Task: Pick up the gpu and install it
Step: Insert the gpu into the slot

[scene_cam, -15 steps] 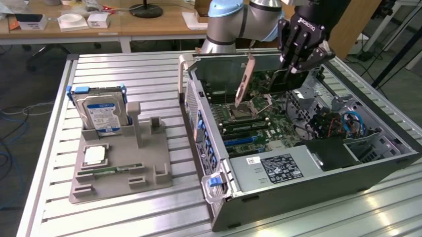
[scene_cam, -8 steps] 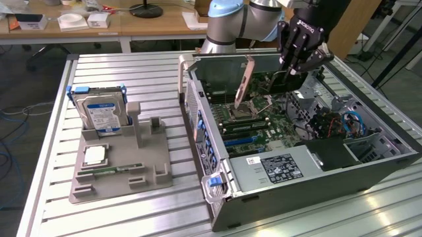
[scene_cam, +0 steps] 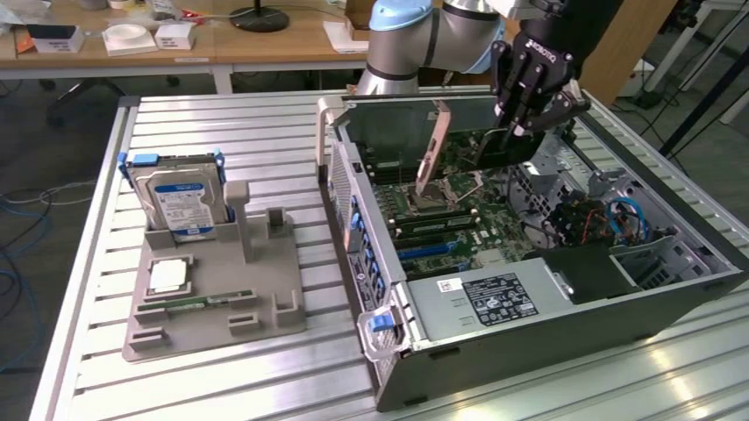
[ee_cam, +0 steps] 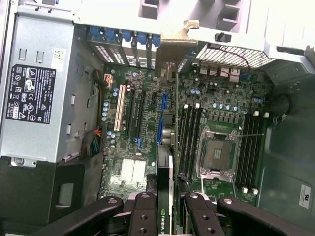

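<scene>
At the exterior view's left, the grey holder tray [scene_cam: 272, 294] carries the upright hard drive [scene_cam: 181, 200] and the small memory stick [scene_cam: 193, 304]. Neither belongs to this step. The gpu slot on the tray is already vacated, so the pick-up appears done.

Moving toward the centre, the open computer case [scene_cam: 503, 373] lies on its side with the motherboard [scene_cam: 451, 224] facing up.

At the upper right of the exterior view, the gripper [scene_cam: 527, 130] pinches the gpu [scene_cam: 468, 147] by its far end. The card hangs edge-down above the board near the CPU socket [scene_cam: 448, 186], and it looks not yet seated.

In the wrist view the gripper [ee_cam: 170, 206] has its two fingers closed on either face of the gpu [ee_cam: 170, 187]. The card runs as a thin line away from the camera to its metal end bracket [ee_cam: 177, 42] at the case's rear wall. Its edge lies between the blue expansion slot [ee_cam: 160, 115] and the black memory slots [ee_cam: 189, 137].

The step in hand seems to be the install, and doing it well calls for three things:
- The card should stay upright and parallel to the blue slot.
- Its contact edge should sit squarely over the slot rather than beside it.
- The bracket should meet the rear opening without catching the case wall.

A tilted or offset descent would likely jam the card on the slot's rim or the neighbouring memory latches.
</scene>
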Motion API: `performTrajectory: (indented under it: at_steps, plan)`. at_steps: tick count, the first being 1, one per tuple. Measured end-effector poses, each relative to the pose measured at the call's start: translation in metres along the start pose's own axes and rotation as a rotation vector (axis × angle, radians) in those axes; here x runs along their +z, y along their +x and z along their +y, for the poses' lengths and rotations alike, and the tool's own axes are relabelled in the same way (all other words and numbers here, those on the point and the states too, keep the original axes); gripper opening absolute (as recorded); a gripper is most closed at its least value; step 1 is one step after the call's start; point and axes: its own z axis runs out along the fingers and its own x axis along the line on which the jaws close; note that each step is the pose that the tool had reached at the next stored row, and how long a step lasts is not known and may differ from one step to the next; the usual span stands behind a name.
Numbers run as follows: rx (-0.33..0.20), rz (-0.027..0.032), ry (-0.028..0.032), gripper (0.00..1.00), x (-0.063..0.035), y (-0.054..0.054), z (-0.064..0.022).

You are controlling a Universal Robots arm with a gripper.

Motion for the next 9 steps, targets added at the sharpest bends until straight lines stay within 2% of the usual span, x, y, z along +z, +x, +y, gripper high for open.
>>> performTrajectory:
  at_steps: [9]
  plan:
    - [0.000, 0.0000, 0.0000, 0.26, 0.0052, 0.0001, -0.0003]
